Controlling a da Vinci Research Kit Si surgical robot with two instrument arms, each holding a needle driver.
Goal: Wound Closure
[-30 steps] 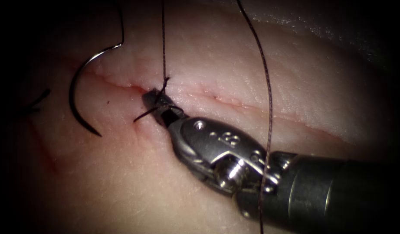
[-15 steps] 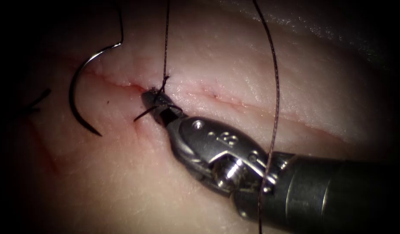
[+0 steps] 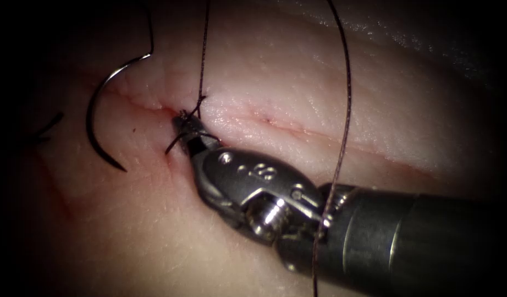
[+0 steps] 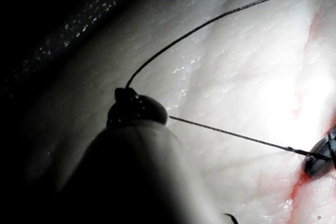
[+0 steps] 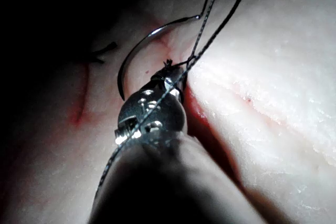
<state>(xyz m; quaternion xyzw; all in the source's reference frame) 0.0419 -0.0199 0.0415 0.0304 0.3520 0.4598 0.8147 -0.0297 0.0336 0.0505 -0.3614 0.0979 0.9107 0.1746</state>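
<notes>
Steel right tool [image 3: 190,132] jaws clamp the thread [image 3: 200,71] tail at the knot; needle [image 3: 99,118] lies free left; I'd keep tension even.

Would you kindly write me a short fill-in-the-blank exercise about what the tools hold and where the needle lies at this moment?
1. The right tool has its jaws shut on the ____ at the knot on the cut.
2. The curved needle lies loose on the tissue, to the ____ of the knot.
3. The needle is held by ____ tool.
4. In its wrist view, the left tool holds the ____.

Missing words: thread; left; neither; thread
</notes>
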